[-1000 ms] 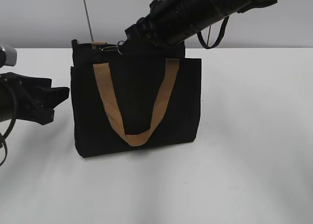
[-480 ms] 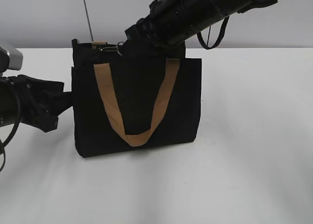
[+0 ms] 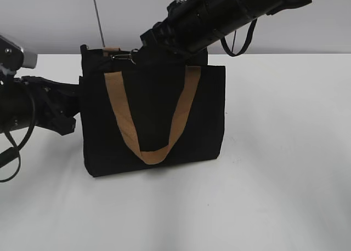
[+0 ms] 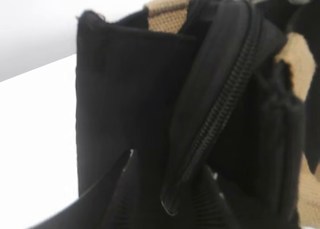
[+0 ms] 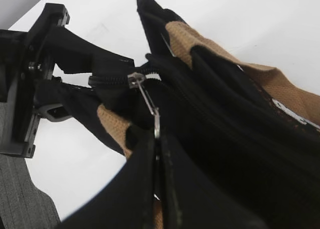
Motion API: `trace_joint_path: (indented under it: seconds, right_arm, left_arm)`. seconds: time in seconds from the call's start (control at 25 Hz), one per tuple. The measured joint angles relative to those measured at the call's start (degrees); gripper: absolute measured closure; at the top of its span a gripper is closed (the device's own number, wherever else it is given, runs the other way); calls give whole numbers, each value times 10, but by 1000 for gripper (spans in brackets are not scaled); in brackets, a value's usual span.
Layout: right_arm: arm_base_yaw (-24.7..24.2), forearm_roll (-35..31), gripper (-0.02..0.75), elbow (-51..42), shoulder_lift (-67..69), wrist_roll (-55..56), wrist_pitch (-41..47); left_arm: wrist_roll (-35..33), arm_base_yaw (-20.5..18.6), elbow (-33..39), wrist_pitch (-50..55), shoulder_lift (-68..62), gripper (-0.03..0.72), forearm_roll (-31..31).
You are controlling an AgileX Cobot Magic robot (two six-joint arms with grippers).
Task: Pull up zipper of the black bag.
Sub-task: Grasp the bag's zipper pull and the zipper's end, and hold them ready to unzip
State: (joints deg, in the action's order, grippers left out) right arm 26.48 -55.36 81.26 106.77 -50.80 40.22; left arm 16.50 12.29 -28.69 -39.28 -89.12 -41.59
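Black bag (image 3: 153, 117) stands upright on the white table (image 3: 285, 169), a bit left of centre, w/ a tan handle (image 3: 151, 152) hanging down its near face. Left gripper (image 3: 74, 106) is at the bag's left end; in the left wrist view its fingers (image 4: 125, 199) are closing around the fabric tail at the end of the zipper (image 4: 220, 114), so not yet closed on the bag. Right gripper (image 3: 143, 43) comes in from the upper right over the bag's far top edge; in the right wrist view its tips (image 5: 157, 164) are clamped narrow on the silver pull tab (image 5: 150, 106), slider sitting near the left end of the top. Thin rod (image 3: 98, 18) rises behind the bag.
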Motion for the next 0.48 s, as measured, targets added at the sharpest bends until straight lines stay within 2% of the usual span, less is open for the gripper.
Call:
trace_joint_path:
  seconds: [0.24, 0.32, 0.48]
  right_arm:
    - [0, -1, 738, 0, 0, 0, 2]
    - [0, -1, 738, 0, 0, 0, 2]
    - [0, -4, 738, 0, 0, 0, 3]
  left_arm:
    - [9, 0, 0, 0, 0, 647, -1]
    - [9, 0, 0, 13, 4, 674, -1]
    - [10, 0, 0, 71, 54, 680, -1]
